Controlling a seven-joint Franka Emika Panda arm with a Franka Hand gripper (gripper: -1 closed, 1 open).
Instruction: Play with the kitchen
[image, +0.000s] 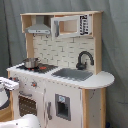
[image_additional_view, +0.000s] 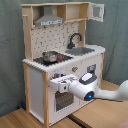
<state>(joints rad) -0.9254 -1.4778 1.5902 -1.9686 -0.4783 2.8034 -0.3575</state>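
The end effector (image_additional_view: 62, 82) sat against the kitchen (image_additional_view: 65, 55) front — likely reaching the left knob; its grip couldn't be told.

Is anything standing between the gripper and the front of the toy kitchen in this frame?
Nothing visible does. In the second exterior view the gripper is right at the kitchen front, by the left knob just above the oven door, with no object between them.
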